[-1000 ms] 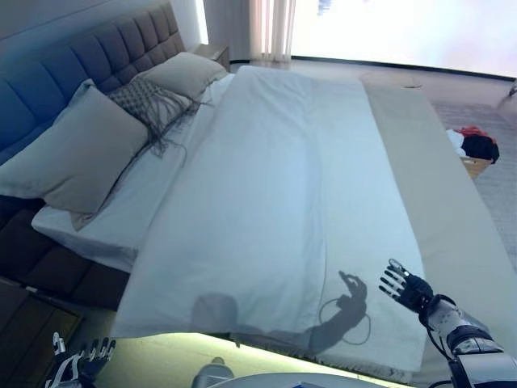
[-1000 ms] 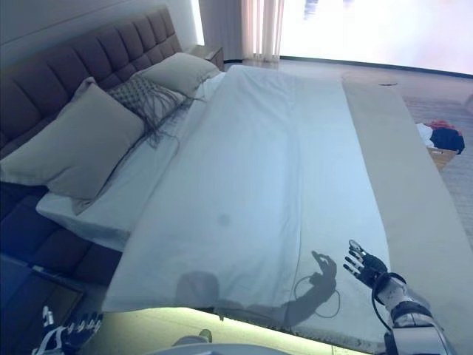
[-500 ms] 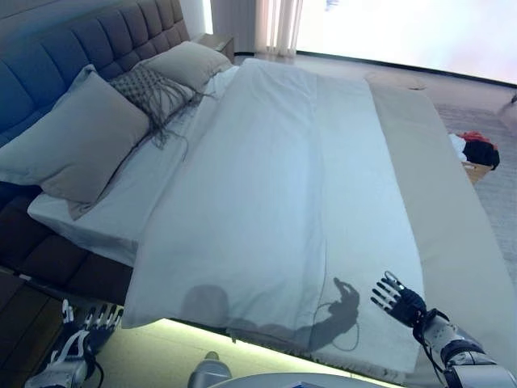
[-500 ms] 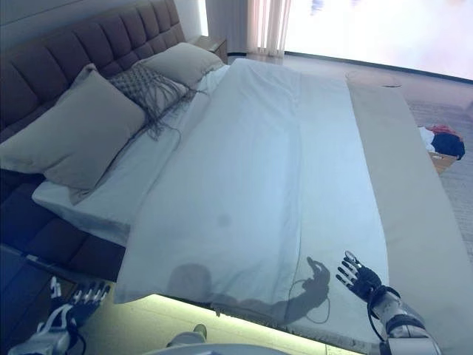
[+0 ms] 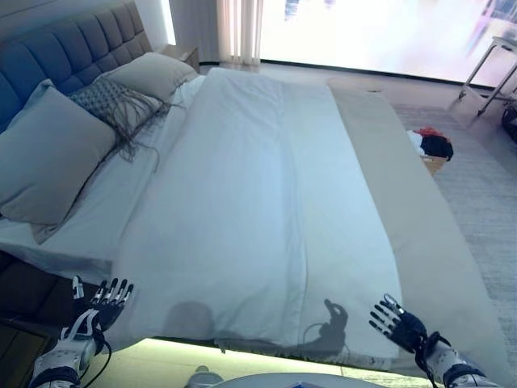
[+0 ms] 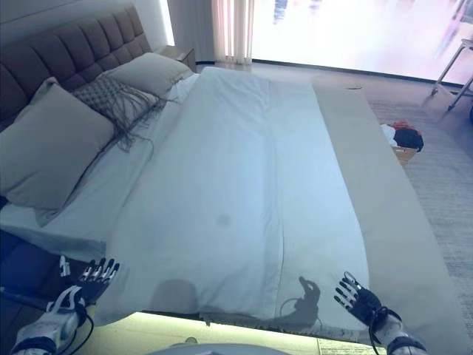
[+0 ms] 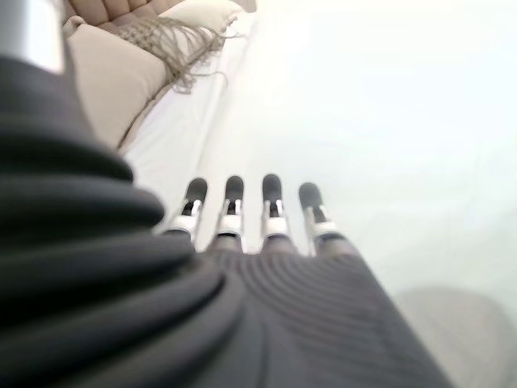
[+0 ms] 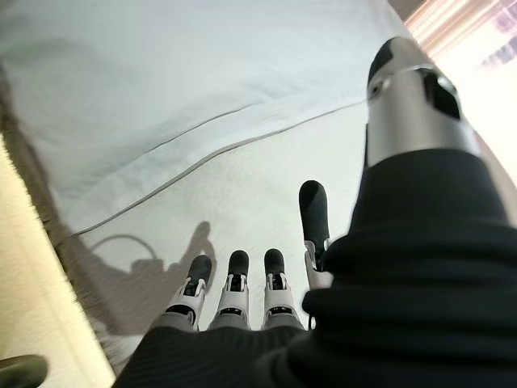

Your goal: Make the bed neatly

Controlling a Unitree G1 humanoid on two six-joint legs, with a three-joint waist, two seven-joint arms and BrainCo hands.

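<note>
A white duvet point(image 5: 258, 202) lies flat along the bed, its near edge at the bed's side in front of me. A beige strip of bedding point(image 5: 412, 218) shows along its right side. Two beige pillows point(image 5: 44, 153) point(image 5: 149, 73) and a grey fringed cushion point(image 5: 109, 101) lean at the tufted headboard point(image 5: 73, 44) on the left. My left hand point(image 5: 101, 303) is open with straight fingers by the duvet's near left corner. My right hand point(image 5: 397, 323) is open with spread fingers just above the duvet's near right corner point(image 8: 121, 202). Neither holds anything.
A basket with red and black clothes point(image 5: 432, 145) stands on the carpet beyond the bed's foot. A white metal frame point(image 5: 489, 69) stands at the far right. A bright window point(image 5: 380, 32) spans the back wall.
The camera has shifted, so the whole scene sits further left. My left hand has risen to the duvet's near left corner. My right hand has dropped lower and stays open.
</note>
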